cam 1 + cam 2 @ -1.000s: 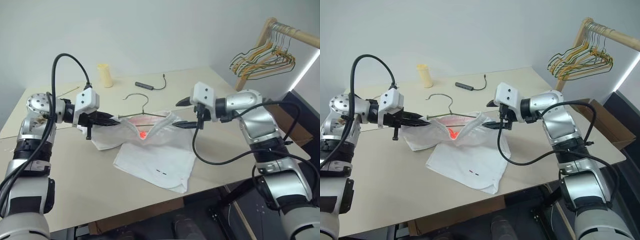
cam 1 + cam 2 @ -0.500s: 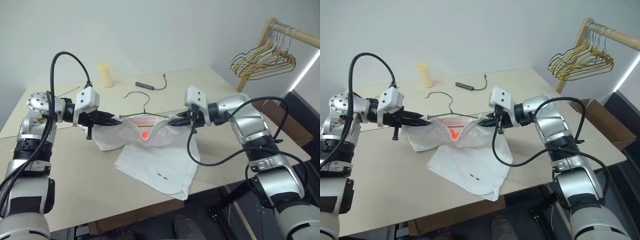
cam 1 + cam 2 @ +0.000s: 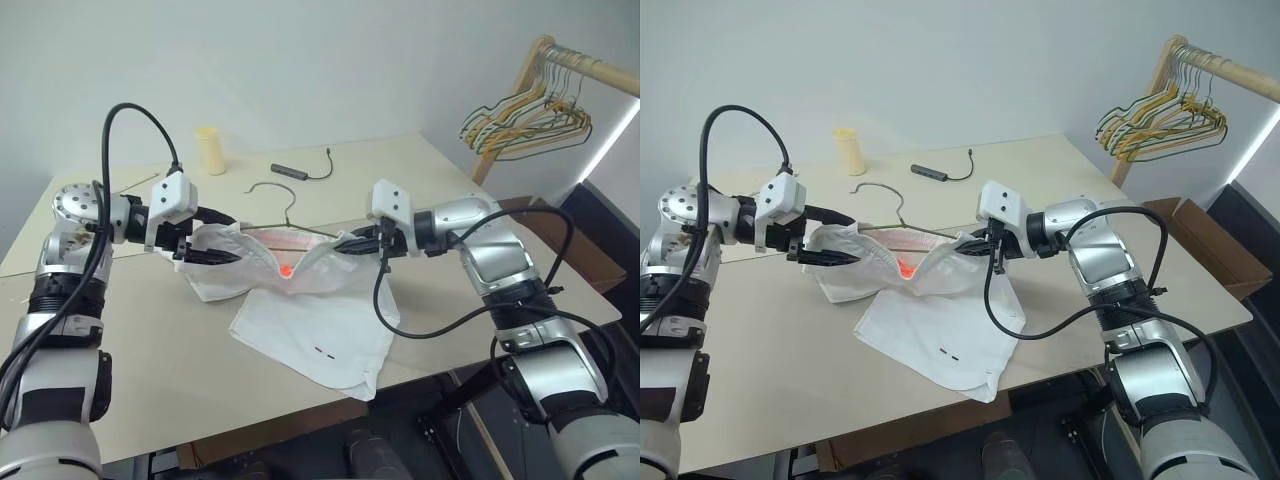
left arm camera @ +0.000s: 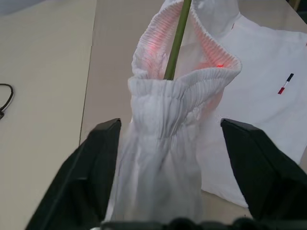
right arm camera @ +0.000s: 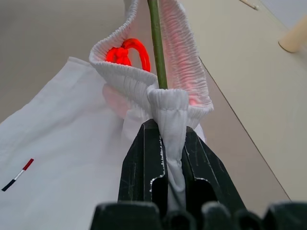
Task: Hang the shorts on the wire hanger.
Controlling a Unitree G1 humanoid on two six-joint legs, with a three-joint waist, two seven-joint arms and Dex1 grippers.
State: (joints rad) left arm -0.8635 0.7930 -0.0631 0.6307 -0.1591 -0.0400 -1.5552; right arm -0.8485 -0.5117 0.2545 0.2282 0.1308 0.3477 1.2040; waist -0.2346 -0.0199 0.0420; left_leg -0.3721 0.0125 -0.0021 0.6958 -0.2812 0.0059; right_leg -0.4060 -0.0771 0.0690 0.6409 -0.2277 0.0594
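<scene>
The white shorts (image 3: 312, 322) lie partly on the table, their gathered waistband lifted between my two grippers. The wire hanger (image 3: 287, 198) runs inside the waistband, with its hook sticking out toward the far side. My left gripper (image 3: 236, 240) is open, one finger on each side of the waistband's left end (image 4: 163, 158), and the hanger's wire (image 4: 176, 40) runs away through the fabric tunnel. My right gripper (image 3: 346, 243) is shut on the waistband's right end (image 5: 168, 112), where the wire (image 5: 156, 43) comes out just past the pinch. Two small dark marks show near the front hem (image 3: 322, 351).
A cream cup (image 3: 209, 150) and a black dongle with cable (image 3: 292, 172) sit at the table's far side. A wooden rack with bunched green, yellow and grey hangers (image 3: 528, 118) stands at the right. A cardboard box (image 3: 1202, 250) lies beyond the table's right edge.
My right gripper moved in and shut on the waistband's right end. After that my left gripper opened and let go of the left end, which now rests loosely between its fingers.
</scene>
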